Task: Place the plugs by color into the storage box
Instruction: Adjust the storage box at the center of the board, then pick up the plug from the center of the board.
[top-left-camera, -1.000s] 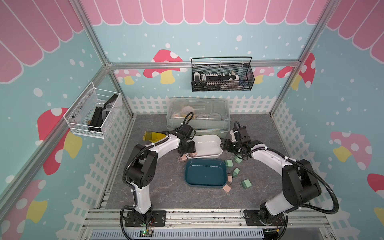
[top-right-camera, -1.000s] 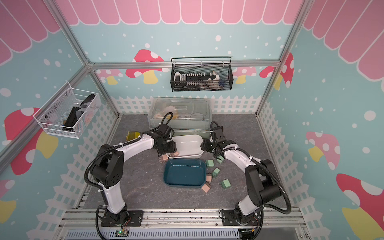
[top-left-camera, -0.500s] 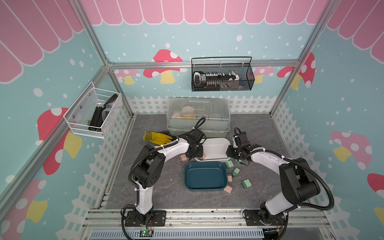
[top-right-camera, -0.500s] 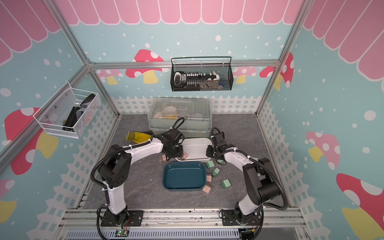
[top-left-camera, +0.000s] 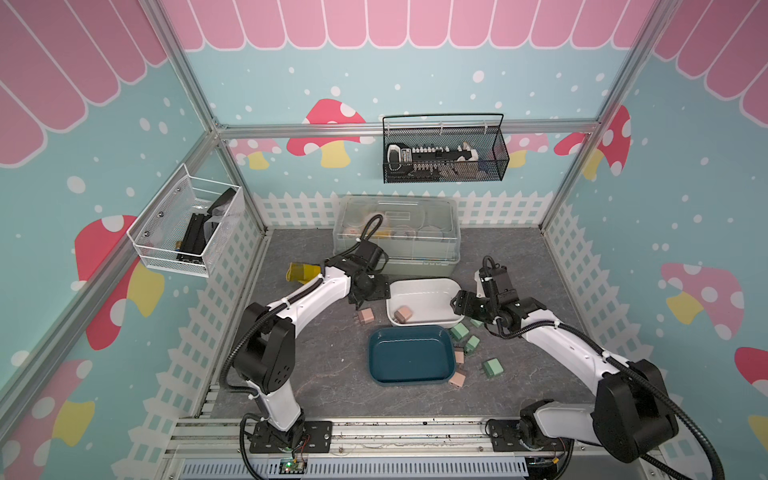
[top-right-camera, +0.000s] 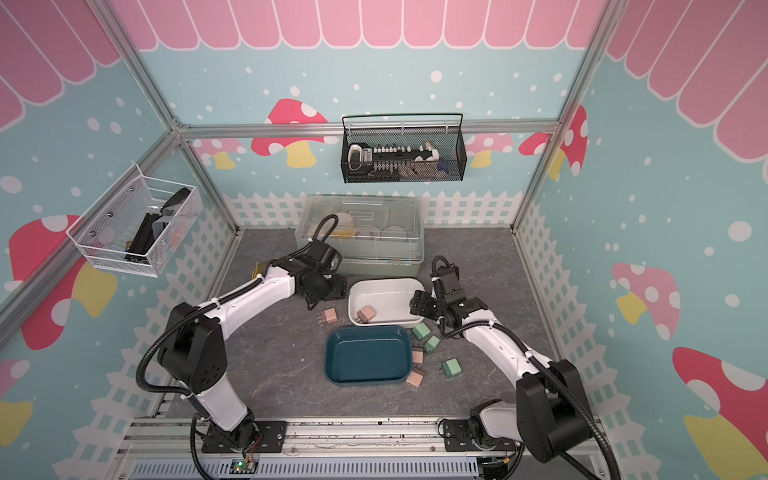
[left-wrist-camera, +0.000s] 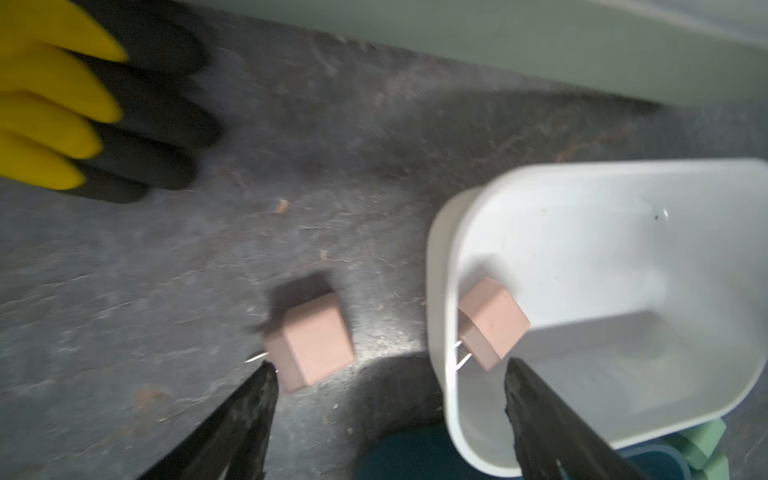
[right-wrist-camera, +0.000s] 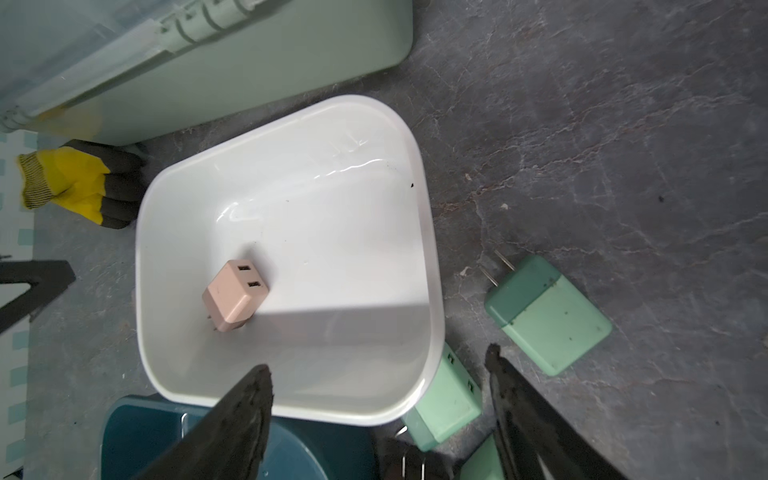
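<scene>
Right wrist view: white tub holds first pink plug, a small rounded cube lying on the tub floor with two port slots on one face and prongs at the opposite end. Teal tub sits just in front of the white one, nearly touching it, floor bare.

Second pink plug lies on the table just beside the white tub's left end, prongs pointing away from the tub. Third pink plug and fourth pink plug lie against the teal tub's right side.

First green plug is on the table off the white tub's right front corner: mint body, darker prong face, two thin metal prongs. Second green plug is tucked against that corner. Third green plug and fourth green plug lie further forward, right of the teal tub.

Grey-green container with a clear lid stands at the back of the table, with pale round things under the lid that I cannot identify. Black wire basket on the back wall holds a long black-and-white item. White wire basket on the left wall holds dark items. Any writing is too small to read. Yellow-and-black glove lies left of the container.

Left pincer is open and empty, at the white tub's left end by the second pink plug. Right pincer is open and empty, at the tub's right end.
</scene>
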